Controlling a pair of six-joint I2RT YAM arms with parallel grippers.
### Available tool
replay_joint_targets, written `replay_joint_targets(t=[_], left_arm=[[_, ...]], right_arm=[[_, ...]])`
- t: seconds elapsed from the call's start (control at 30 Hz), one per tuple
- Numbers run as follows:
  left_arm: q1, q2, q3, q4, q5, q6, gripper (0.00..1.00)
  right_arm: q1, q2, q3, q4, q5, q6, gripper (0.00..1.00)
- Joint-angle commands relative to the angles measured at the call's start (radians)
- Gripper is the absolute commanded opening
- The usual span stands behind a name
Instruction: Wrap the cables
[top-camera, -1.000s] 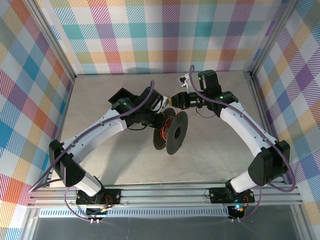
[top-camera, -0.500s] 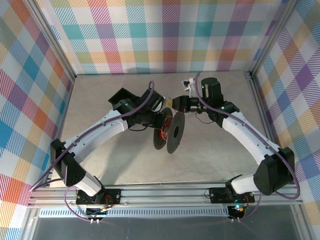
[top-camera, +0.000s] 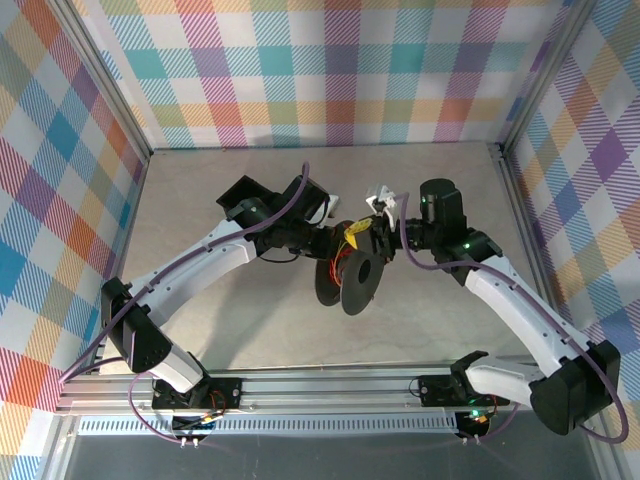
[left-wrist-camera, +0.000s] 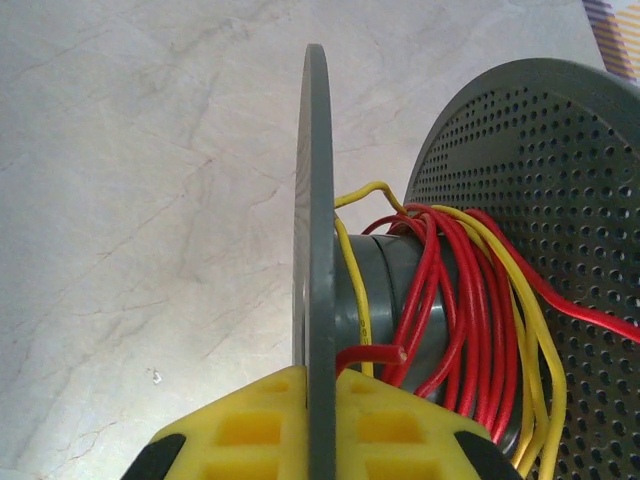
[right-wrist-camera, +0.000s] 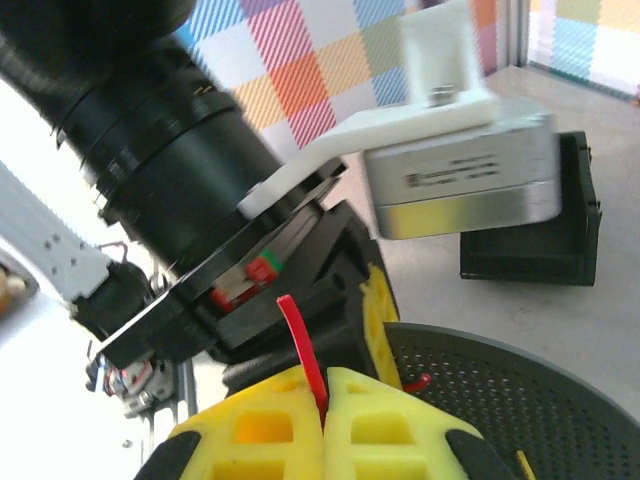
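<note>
Cables (left-wrist-camera: 455, 300) wound on spool (left-wrist-camera: 318, 200), left hand (left-wrist-camera: 318, 405) clamping the spool, right hand (right-wrist-camera: 325, 400) pinching red end.

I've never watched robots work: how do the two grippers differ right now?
The left gripper clamps the grey spool flange, its pads apart on either side; the right gripper pinches a thin red wire, pads nearly touching. Both are shut and have yellow pads.
</note>
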Motion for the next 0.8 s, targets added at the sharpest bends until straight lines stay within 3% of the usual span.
replay_joint_targets(t=[0.0, 0.27, 0.6, 0.77], left_arm=[[0.048, -0.016, 0.044, -0.008, -0.111, -0.015, 0.00], [0.049, -0.004, 0.128, -0.091, -0.145, 0.046, 0.00], [0.052, 0.031, 0.176, -0.133, -0.239, 0.032, 0.00], [0.060, 0.046, 0.179, -0.138, -0.286, 0.003, 0.00]], right_arm=[[0.047, -0.066, 0.027, -0.147, -0.163, -0.244, 0.00], [0.180, -0.017, 0.082, -0.342, 0.021, -0.476, 0.00], [0.379, 0.112, 0.116, -0.416, 0.507, -0.629, 0.00], [0.448, 0.174, 0.108, -0.398, 0.682, -0.670, 0.00]])
